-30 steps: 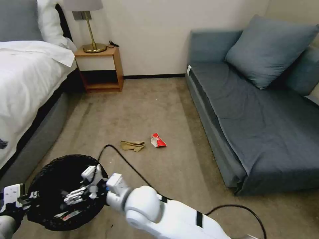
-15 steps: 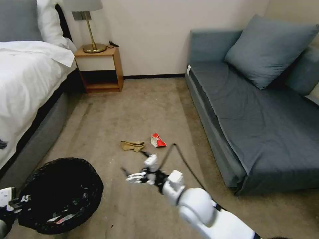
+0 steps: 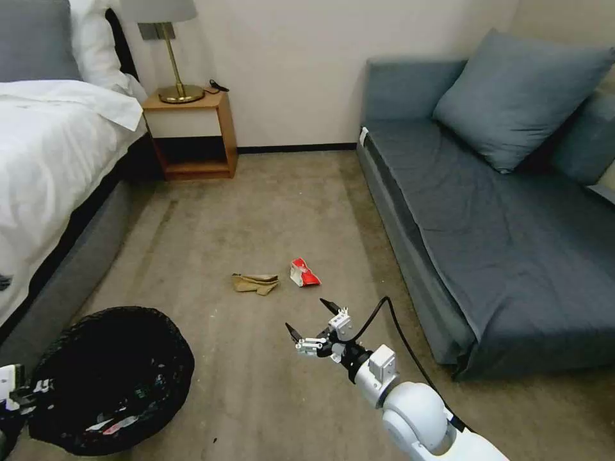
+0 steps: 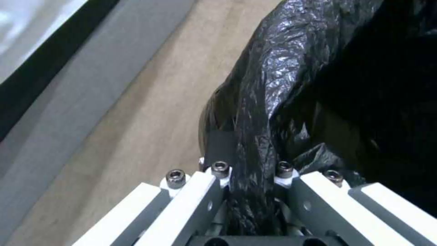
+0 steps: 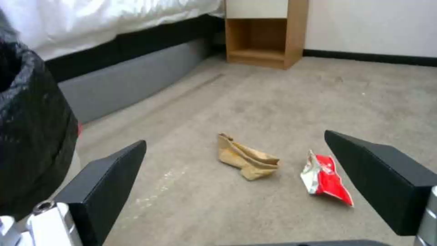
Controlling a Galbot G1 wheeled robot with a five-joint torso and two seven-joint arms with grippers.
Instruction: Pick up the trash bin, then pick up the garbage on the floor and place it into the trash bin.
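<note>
Right tool (image 3: 312,324) spread wide above floor, near paper (image 3: 255,282) and packet (image 3: 304,272); left tool (image 4: 249,191) pinching bin (image 3: 109,378) rim.

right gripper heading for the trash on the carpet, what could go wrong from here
1. The tan paper piece and the red-and-white packet lie close together on the carpet, so the open right gripper might nudge one while closing on the other.
2. Both lie flat, so the fingertips may skim over them or dig into the carpet.
3. The left gripper holds the trash bin only by a pinch of bag liner and rim, which might slip or tilt.
</note>
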